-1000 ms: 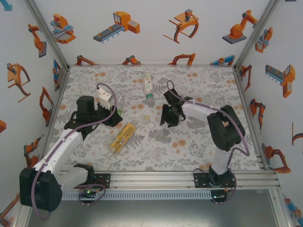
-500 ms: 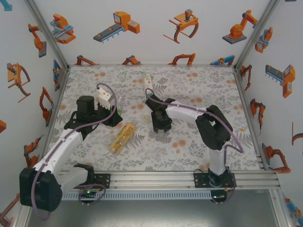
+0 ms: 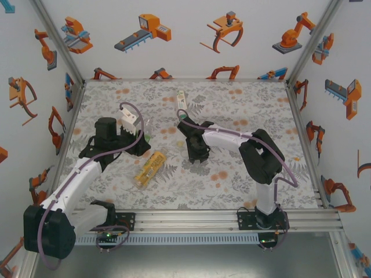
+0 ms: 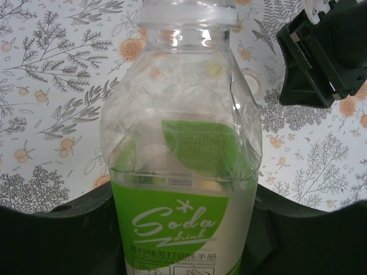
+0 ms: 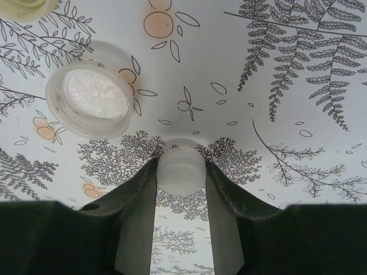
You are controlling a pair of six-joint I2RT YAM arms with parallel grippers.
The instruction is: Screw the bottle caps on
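My left gripper [image 4: 183, 232] is shut on the short green soda bottle [image 4: 183, 132], held upright with its open neck [image 4: 187, 12] uncovered; from above, this gripper [image 3: 139, 141] is at mid-left. My right gripper [image 5: 181, 172] points down at the table, both fingers pressed against a small white bottle cap [image 5: 180, 166]. From above, the right gripper [image 3: 197, 158] is at the table's centre. A wider whitish cap [image 5: 92, 100] lies to its upper left. The orange-yellow bottle [image 3: 151, 168] lies on its side between the arms. The clear white-labelled bottle [image 3: 181, 103] lies further back.
The edge of a pale yellow cap [image 5: 23, 6] shows at the top left of the right wrist view. My right gripper's black body [image 4: 324, 54] is close to the held bottle's right. Flower-printed table [image 3: 249, 104] with white walls on three sides.
My right gripper moved left and forward to the caps at the centre, then its fingers narrowed onto the small white cap. The left arm and its bottle stayed still.
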